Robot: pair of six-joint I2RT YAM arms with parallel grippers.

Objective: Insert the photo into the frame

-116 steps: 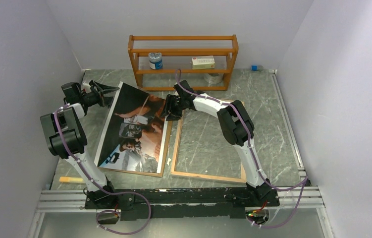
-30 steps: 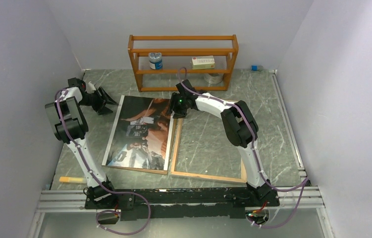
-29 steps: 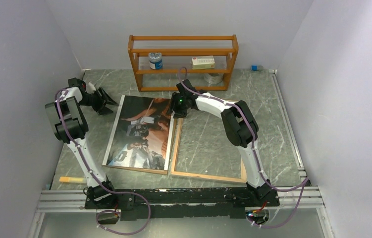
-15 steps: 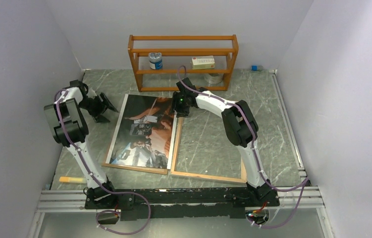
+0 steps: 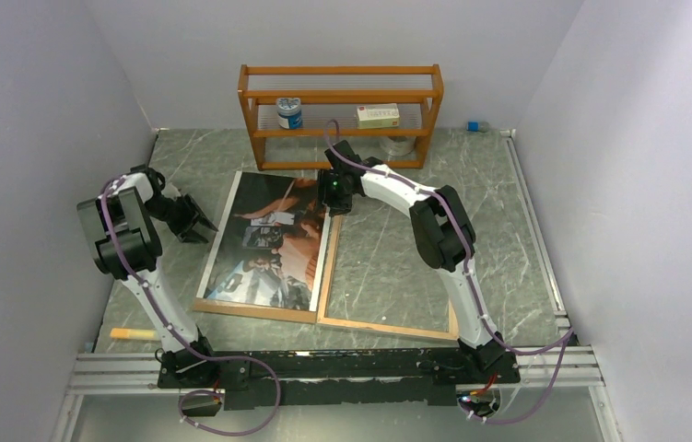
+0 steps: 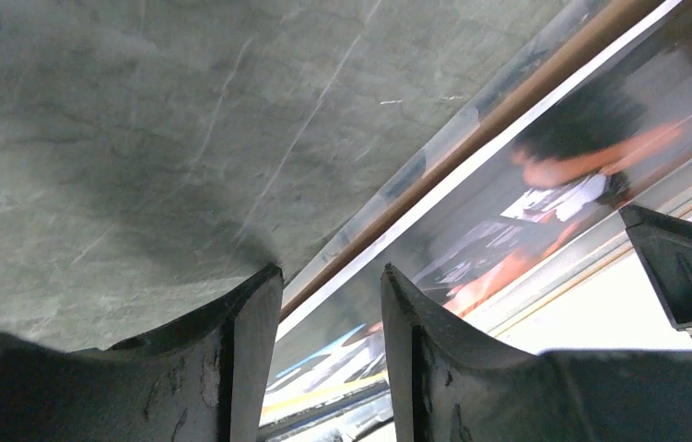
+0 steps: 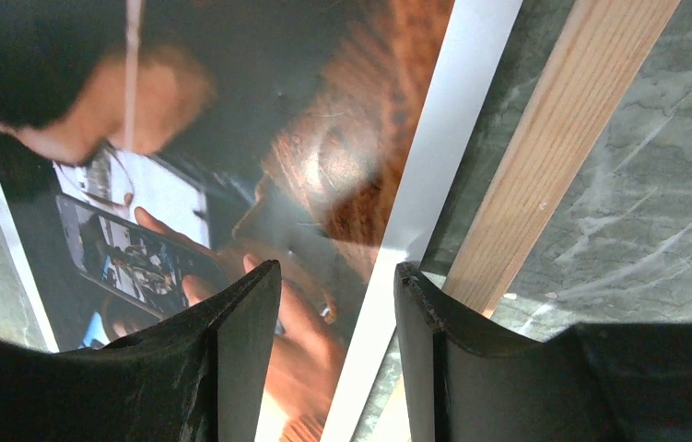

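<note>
The photo [image 5: 268, 239] lies flat, picture up, on a brown backing board [image 5: 250, 311] at the table's middle left. The frame [image 5: 388, 327] lies right of it, wood-coloured rim up, with marble showing through its pane. My right gripper [image 5: 334, 201] hovers over the photo's far right corner. In the right wrist view it [image 7: 337, 265] is open, its fingers straddling the photo's [image 7: 185, 138] white border beside the frame's rim [image 7: 554, 138]. My left gripper [image 5: 196, 224] sits just left of the photo. In the left wrist view it [image 6: 328, 272] is open and empty, facing the board's edge [image 6: 471, 147] and the photo [image 6: 545, 184].
An orange wooden shelf rack [image 5: 342, 115] stands at the back with a jar [image 5: 289, 112], a box [image 5: 378, 115] and a tape roll [image 5: 399, 145]. A yellowish stick [image 5: 132, 333] lies near the left arm's base. Walls close in on both sides.
The photo's left edge, held up at first, now lies flat and sits closer to the frame. My left gripper has let go and slid toward the near side. The right gripper barely moved.
</note>
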